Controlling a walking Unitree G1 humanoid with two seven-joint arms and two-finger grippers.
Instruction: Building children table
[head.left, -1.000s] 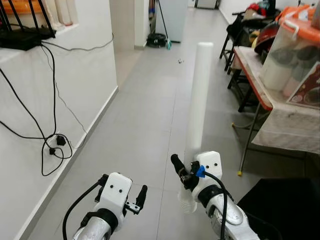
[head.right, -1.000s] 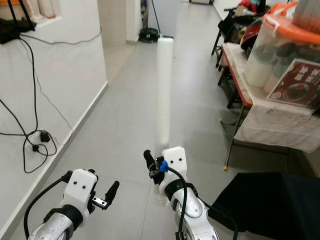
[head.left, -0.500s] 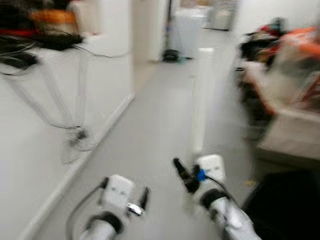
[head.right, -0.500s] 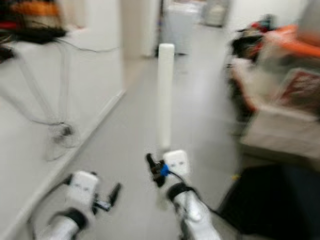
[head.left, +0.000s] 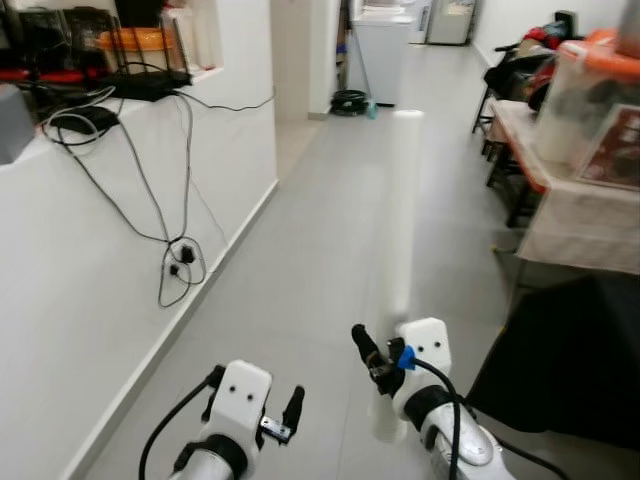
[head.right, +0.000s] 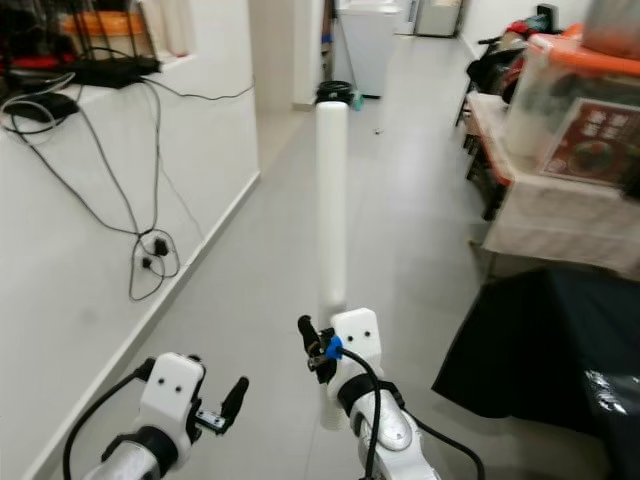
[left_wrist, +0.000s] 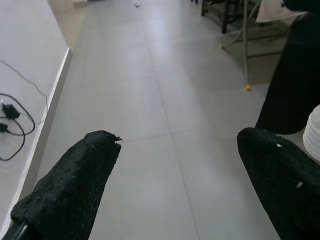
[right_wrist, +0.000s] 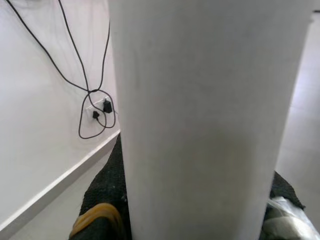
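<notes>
Head stereo pair: looks forward and down along grey tiled corridor floor (head.left: 300, 250), both arms low in foreground. Left wrist camera: faces along own black padded fingers (left_wrist: 75, 185) toward same floor. Right wrist camera: very near tall white cylindrical tube (right_wrist: 205, 115); tube shared with head views.

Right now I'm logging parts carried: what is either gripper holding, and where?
The right gripper holds the white table leg upright near its lower end; the left gripper is open, holding nothing.
</notes>
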